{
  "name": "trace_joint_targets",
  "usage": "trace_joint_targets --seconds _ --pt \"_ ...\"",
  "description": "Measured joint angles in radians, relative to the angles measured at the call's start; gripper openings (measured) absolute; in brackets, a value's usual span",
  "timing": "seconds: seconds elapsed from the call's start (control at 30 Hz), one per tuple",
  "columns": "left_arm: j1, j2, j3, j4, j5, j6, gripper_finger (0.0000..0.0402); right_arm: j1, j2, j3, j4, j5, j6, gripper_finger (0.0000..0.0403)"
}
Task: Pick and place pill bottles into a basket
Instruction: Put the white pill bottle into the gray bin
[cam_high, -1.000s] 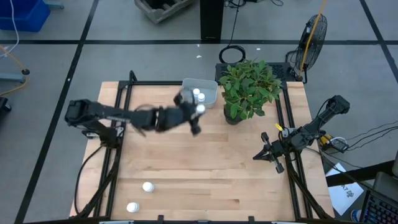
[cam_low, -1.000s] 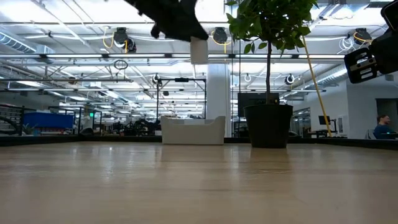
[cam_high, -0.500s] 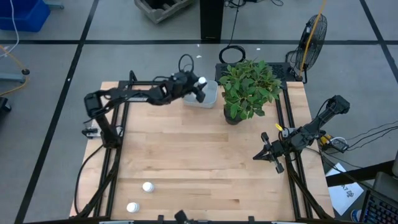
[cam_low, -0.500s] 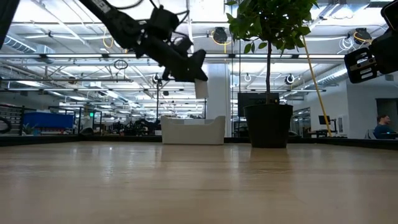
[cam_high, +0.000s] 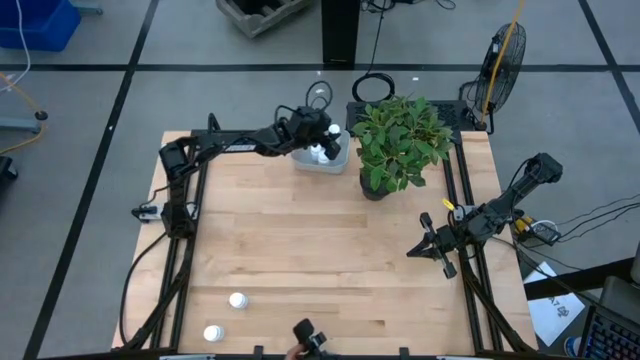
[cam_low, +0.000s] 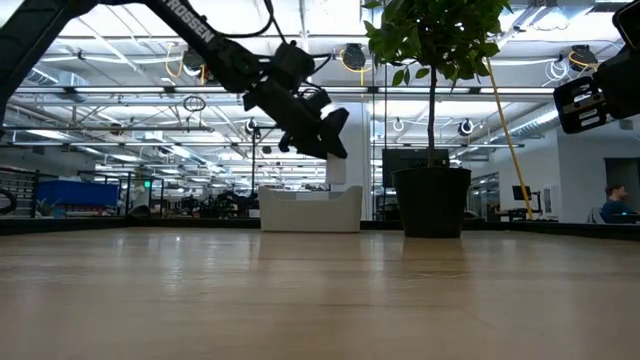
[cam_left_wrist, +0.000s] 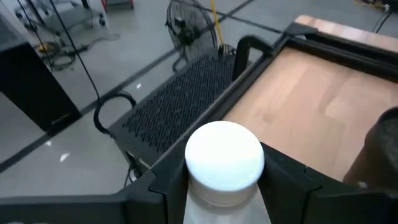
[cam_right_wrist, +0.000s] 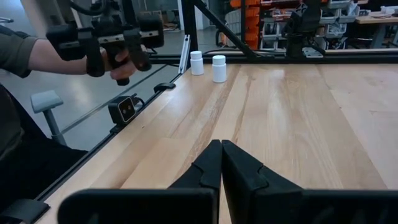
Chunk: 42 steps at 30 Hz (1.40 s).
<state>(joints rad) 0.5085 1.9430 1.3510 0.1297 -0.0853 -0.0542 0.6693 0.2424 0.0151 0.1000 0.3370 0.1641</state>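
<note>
Two bottles (cam_high: 225, 316) wait near the table's (cam_high: 300, 260) front-left corner, standing close together and well apart from everything else; my right wrist camera shows them upright side by side, with a person's hand (cam_right_wrist: 115, 59) holding a dark controller (cam_right_wrist: 106, 37) beyond the table edge. My right gripper (cam_high: 428, 247) rests near the right edge of the table with its fingers (cam_right_wrist: 217, 165) pressed together on nothing; that arm is only waiting.

Farther back, my left gripper (cam_high: 322, 135) hangs over the basket (cam_high: 330, 160) at the far edge, just beside the potted plant (cam_high: 400, 145). Its fingers (cam_left_wrist: 155, 183) are clamped on a bottle (cam_left_wrist: 224, 158), white cap up between them. From table height the gripper hangs above the basket's rim, not down in it.

I judge I am at the placing step: the bottle has been carried over the basket and not yet let go. Next I need to lower a little over the basket, spread the fingers and let the bottle drop clear of the rim, then lift straight out without brushing the plant's leaves.

Inside the basket I can make out white caps beside my gripper, but my arm hides much of it, so I cannot count them surely.
</note>
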Motion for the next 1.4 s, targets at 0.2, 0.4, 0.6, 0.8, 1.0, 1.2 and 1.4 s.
trace_joint_targets --seconds 0.2,0.4,0.6,0.8,1.0,1.2,1.4 --pt "0.026 -0.003 -0.027 0.008 0.056 -0.034 0.0162 0.000 0.000 0.000 0.000 0.000 0.000 0.0004" --pt "0.037 -0.001 -0.051 0.005 0.060 -0.025 0.0164 0.000 0.000 0.000 0.000 0.000 0.000 0.0004" --pt "0.036 -0.001 -0.087 0.050 0.065 -0.011 0.0167 0.000 0.000 0.000 0.000 0.000 0.000 0.0004" --pt "0.040 -0.001 -0.152 0.137 0.084 -0.010 0.0163 0.000 0.000 0.000 0.000 0.000 0.000 0.0004" --pt "0.048 -0.001 -0.184 0.185 0.093 -0.009 0.0176 0.000 0.000 0.000 0.000 0.000 0.000 0.0004" --pt "0.052 0.000 -0.185 0.192 0.119 0.018 0.0162 0.000 0.000 0.000 0.000 0.000 0.000 0.0004" --pt "0.062 0.077 -0.185 0.252 0.147 -0.005 0.0180 0.000 0.000 0.000 0.000 0.000 0.000 0.0004"
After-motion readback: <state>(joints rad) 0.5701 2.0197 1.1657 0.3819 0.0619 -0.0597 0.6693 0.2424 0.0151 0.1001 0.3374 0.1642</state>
